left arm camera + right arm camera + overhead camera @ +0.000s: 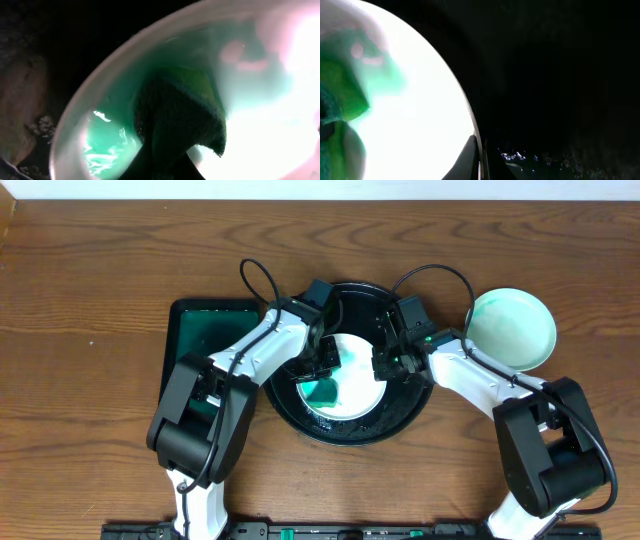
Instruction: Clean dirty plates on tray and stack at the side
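Left gripper [320, 372] clamps sponge [180, 120] on the smeared plate [358, 388] in the tray [345, 430]; right gripper [381, 365] pinches its right edge. 1 tinted plate [510, 328] lies upper right.

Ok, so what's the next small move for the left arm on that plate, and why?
Probably drag the sponge in the left claw across the teal paint pooled on the white plate in the black tray: that patch looks wet and unwiped, and the right claw sits at the rim to steady it.
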`<state>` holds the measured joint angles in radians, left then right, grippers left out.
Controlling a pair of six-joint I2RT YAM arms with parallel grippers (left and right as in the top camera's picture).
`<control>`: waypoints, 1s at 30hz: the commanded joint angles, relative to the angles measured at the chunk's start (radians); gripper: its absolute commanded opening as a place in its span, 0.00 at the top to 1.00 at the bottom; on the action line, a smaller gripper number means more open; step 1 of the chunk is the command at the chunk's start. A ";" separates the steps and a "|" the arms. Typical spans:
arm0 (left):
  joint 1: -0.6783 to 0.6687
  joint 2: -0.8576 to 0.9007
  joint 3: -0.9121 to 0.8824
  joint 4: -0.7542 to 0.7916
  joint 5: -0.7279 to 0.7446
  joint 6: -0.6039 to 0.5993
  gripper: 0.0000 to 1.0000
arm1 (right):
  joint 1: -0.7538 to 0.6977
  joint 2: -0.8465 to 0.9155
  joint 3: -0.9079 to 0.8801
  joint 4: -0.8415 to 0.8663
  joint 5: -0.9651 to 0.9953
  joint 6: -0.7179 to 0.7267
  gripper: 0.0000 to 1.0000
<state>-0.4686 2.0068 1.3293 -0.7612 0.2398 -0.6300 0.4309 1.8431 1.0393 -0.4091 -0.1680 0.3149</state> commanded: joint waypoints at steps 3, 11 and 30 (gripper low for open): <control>0.052 0.096 -0.089 0.006 -0.473 -0.064 0.93 | 0.008 0.025 -0.017 0.000 0.006 0.021 0.99; 0.003 0.096 -0.089 0.204 -0.179 0.009 0.93 | 0.008 0.025 -0.016 0.001 0.005 0.021 0.99; -0.089 0.096 -0.089 0.377 0.247 -0.003 0.92 | 0.008 0.025 -0.016 -0.011 -0.002 0.021 0.99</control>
<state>-0.5209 2.0136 1.2728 -0.3801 0.3588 -0.6243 0.4255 1.8427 1.0382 -0.4122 -0.1596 0.3336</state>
